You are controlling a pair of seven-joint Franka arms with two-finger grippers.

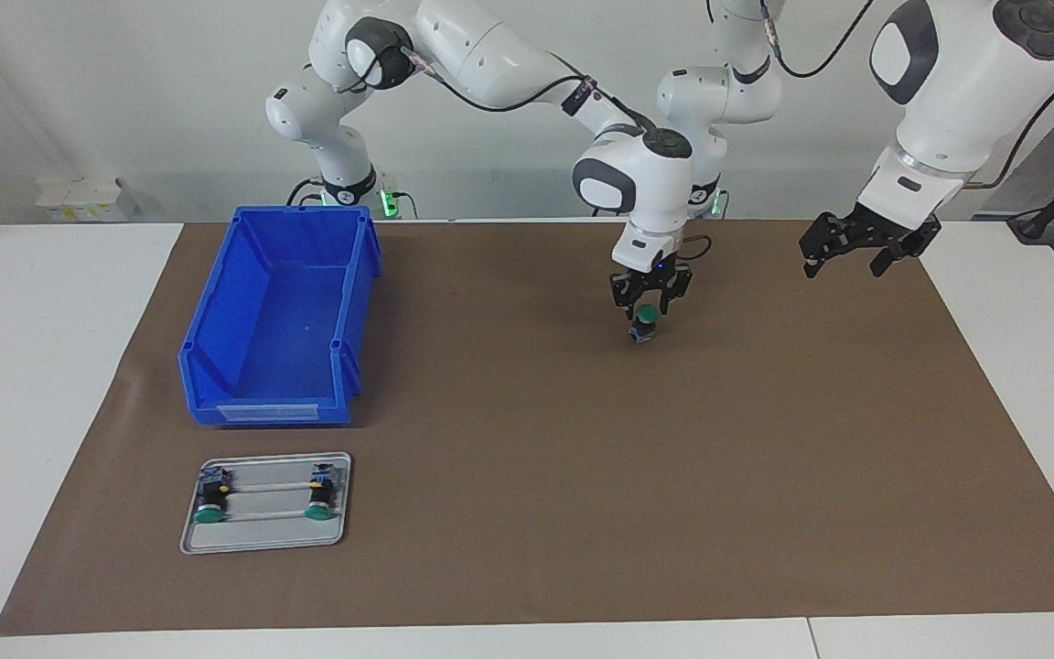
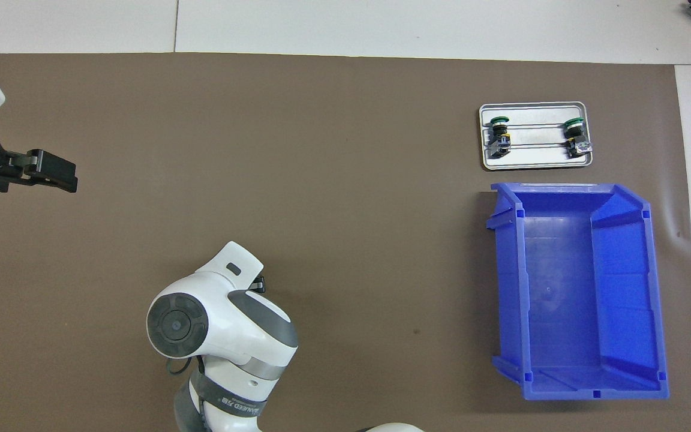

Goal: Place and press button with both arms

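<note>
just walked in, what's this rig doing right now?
The right gripper is right over a green-capped button standing on the brown mat, its fingers spread around the cap; whether they touch it is unclear. The left gripper waits in the air over the left arm's end of the mat. Two more buttons lie on the metal tray, which sits farther from the robots than the empty blue bin.

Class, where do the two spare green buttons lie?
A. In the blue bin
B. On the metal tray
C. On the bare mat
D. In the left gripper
B: both buttons lie on the metal tray, beside the blue bin, which holds no buttons.
</note>
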